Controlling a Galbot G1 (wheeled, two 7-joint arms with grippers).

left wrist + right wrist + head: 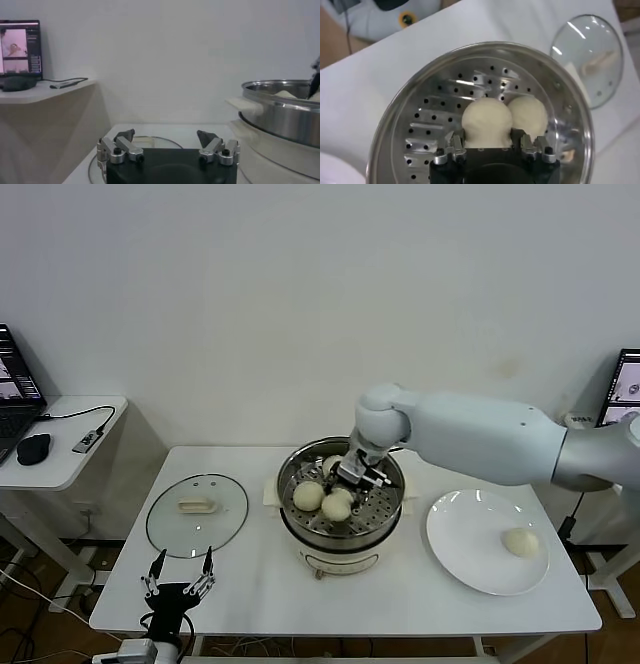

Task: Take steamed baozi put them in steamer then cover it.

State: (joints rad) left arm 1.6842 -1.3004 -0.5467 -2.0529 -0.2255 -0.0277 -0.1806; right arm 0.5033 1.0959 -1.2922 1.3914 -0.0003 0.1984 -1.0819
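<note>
Three small round cream-white steamed baozi sit on the perforated steel tray inside the round shiny steel steamer [341, 514], which stands on its white electric base in the middle of the white worktop [250, 584]. One baozi [308, 496] lies toward the robot's left, one [331, 464] at the far side, and the third baozi [487, 122] is grasped between the jaws of the right gripper [487, 146], resting low over the tray and touching its neighbour [528, 113]. A fourth baozi [520, 542] lies alone on the flat white round plate [470, 559] to the robot's right of the steamer. The round clear glass cover [197, 514] with its metal rim and cream-white rectangular handle lies flat on the worktop to the left of the steamer, apart from it. The left gripper [180, 576] hangs near the worktop's front edge, just before the cover, its jaws released and spread wide. No readable writing or brand shows on any item.
</note>
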